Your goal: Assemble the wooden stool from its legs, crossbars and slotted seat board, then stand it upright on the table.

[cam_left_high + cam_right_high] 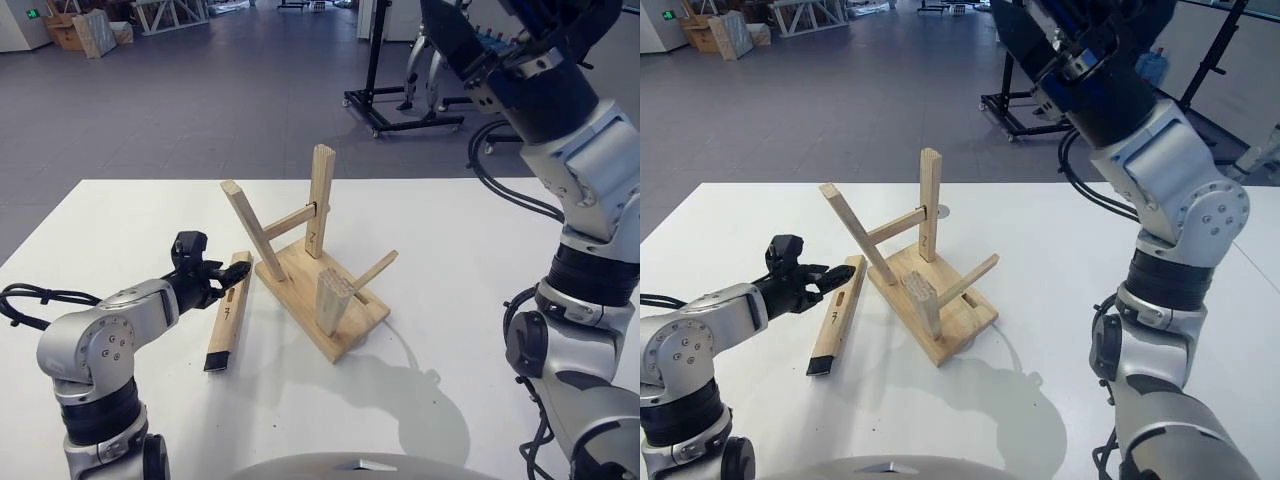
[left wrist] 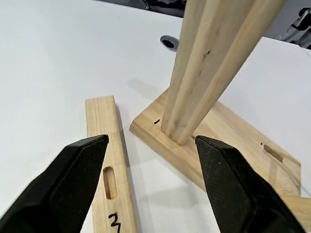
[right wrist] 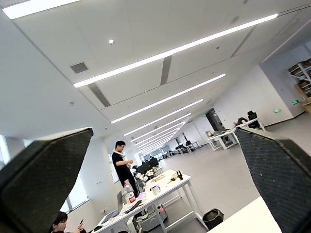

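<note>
three legs stand in the slotted seat board [image 1: 355, 325], which lies flat on the white bench [image 1: 120, 230] just beyond the left tool [image 1: 220, 282], towards the robot's right of it. nearest that tool is a tilted leg [image 1: 255, 230]; a crossbar [image 1: 292, 222] joins it to an upright leg [image 1: 320, 200] farther off. a short near leg [image 1: 335, 298] stands closer to the robot, and a second crossbar [image 1: 375, 272] juts from it with its far end free.

one loose leg [image 1: 228, 310] lies flat on the bench right under the left tool, beside the board and not touching it. the tool's two black fingers [image 2: 73, 170] are spread apart and grip nothing; in the left wrist view one finger hangs over the loose leg's upper end, the other over the board's edge.

the loose leg has a narrow slot [image 2: 110, 182] and, just below it, a handwritten dark digit that i cannot read with certainty. the upright leg also carries a small dark handwritten 2.

the right tool [image 3: 164, 130] is held high on the robot's right, well apart from the stool parts, its fingers wide apart and empty.
</note>
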Controlling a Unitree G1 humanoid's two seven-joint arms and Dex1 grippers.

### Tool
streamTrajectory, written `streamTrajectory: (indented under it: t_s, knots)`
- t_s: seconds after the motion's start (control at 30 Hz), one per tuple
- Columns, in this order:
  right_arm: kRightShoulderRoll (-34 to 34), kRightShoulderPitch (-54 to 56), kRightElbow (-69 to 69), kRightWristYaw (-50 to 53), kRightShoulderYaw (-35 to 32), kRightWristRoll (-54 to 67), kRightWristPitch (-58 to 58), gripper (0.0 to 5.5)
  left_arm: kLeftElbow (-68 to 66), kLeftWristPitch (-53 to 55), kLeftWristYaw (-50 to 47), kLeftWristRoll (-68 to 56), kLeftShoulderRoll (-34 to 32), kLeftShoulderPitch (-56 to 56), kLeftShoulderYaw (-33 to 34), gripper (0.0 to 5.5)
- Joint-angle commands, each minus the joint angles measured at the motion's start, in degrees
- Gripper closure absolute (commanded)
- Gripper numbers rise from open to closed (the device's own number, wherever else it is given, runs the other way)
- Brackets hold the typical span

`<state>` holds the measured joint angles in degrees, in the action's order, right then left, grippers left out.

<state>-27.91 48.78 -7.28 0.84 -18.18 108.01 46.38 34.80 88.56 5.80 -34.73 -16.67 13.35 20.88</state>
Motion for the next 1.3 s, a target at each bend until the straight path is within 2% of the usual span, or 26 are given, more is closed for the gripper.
streamTrajectory:
  t_s: [0.03, 0.17, 0.3, 0.63, 0.77, 0.87, 0.93, 1.0, 1.07, 1.17, 1.3]
  knots:
    - [1.6, -3.6, -2.2, 1.2, 0.7, -1.0, -1.4, 0.10, 2.4, 1.8, -3.6, 4.9, -0.7, -4.5, -2.6, 2.22]
    - [2.5, -5.8, -4.2, 2.2, 0.9, -1.1, -2.9, 0.10, 3.5, 2.0, -5.4, 8.0, 1.2, -6.3, -6.5, 2.22]
    - [3.1, -6.4, -5.4, 3.2, 1.4, -0.7, -3.7, 0.10, 4.6, 3.6, -5.4, 9.2, 4.9, -5.7, -6.8, 2.22]
    - [3.5, -6.7, -6.1, 4.8, 2.2, -0.9, -5.0, 0.10, 1.2, -1.9, -6.2, 15.1, 5.1, -11.8, -12.9, 2.22]
    - [-4.3, -3.1, -2.1, 2.6, -0.5, -8.3, -4.4, 0.10, 0.6, -4.1, -6.2, 16.5, 6.7, -13.5, -14.6, 2.22]
    - [-18.7, -4.7, 5.0, -1.8, -1.5, -24.5, -2.7, 0.10, 0.3, -6.0, -5.9, 17.1, 7.6, -14.6, -14.6, 2.22]
    - [-26.7, -12.3, 5.3, -8.4, 3.0, -37.0, -1.6, 0.10, 0.1, -7.0, -5.8, 17.4, 8.1, -15.1, -14.5, 2.22]
    - [-33.2, -25.3, 4.0, -16.8, 12.0, -51.6, -4.0, 0.10, -0.1, -8.2, -5.7, 17.8, 8.6, -15.4, -14.5, 2.22]
    - [-35.0, -34.7, 4.0, -22.4, 20.6, -62.2, -7.7, 0.10, -0.2, -9.0, -5.9, 18.1, 9.2, -15.5, -14.3, 2.22]
    - [-28.9, -42.1, 9.1, -26.9, 33.0, -77.1, -15.2, 0.10, -1.0, -10.4, -5.9, 18.7, 9.5, -15.4, -14.1, 2.22]
    - [-17.9, -41.9, 15.6, -28.0, 36.8, -84.5, -19.7, 0.10, -1.9, -11.8, -5.6, 19.1, 9.5, -15.1, -14.2, 2.22]
